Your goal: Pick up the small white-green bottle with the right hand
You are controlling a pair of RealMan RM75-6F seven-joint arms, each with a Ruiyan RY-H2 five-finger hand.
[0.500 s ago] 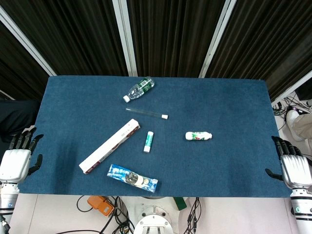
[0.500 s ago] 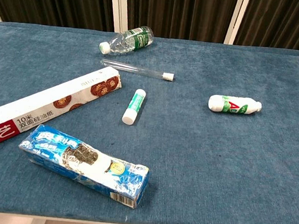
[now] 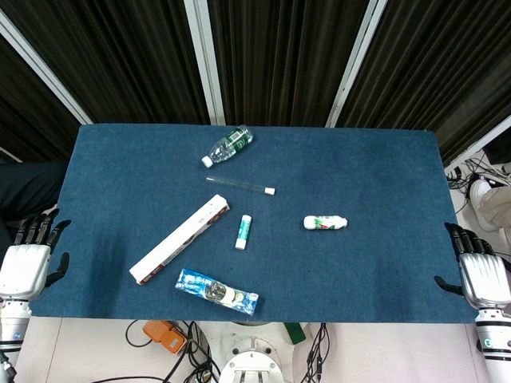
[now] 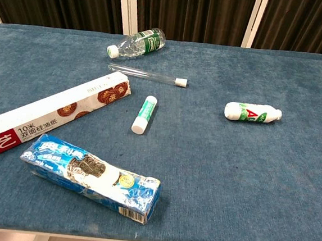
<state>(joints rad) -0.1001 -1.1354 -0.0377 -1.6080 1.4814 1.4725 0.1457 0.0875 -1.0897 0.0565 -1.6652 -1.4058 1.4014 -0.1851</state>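
The small white-green bottle (image 3: pixel 325 223) (image 4: pixel 252 113) lies on its side right of the middle of the blue table (image 3: pixel 383 175), its narrow end pointing right. My right hand (image 3: pixel 479 271) hovers off the table's right front corner, well to the right of the bottle, fingers apart and holding nothing. My left hand (image 3: pixel 28 263) is beside the table's left front corner, also empty with its fingers spread. Neither hand shows in the chest view.
A white-green stick tube (image 3: pixel 243 232) (image 4: pixel 144 114) lies mid-table. Left of it are a long baking-paper box (image 3: pixel 180 239) (image 4: pixel 48 116) and a blue biscuit pack (image 3: pixel 217 291) (image 4: pixel 91 176). A glass test tube (image 3: pixel 239 186) (image 4: pixel 148 74) and a clear water bottle (image 3: pixel 227 146) (image 4: pixel 136 43) lie further back.
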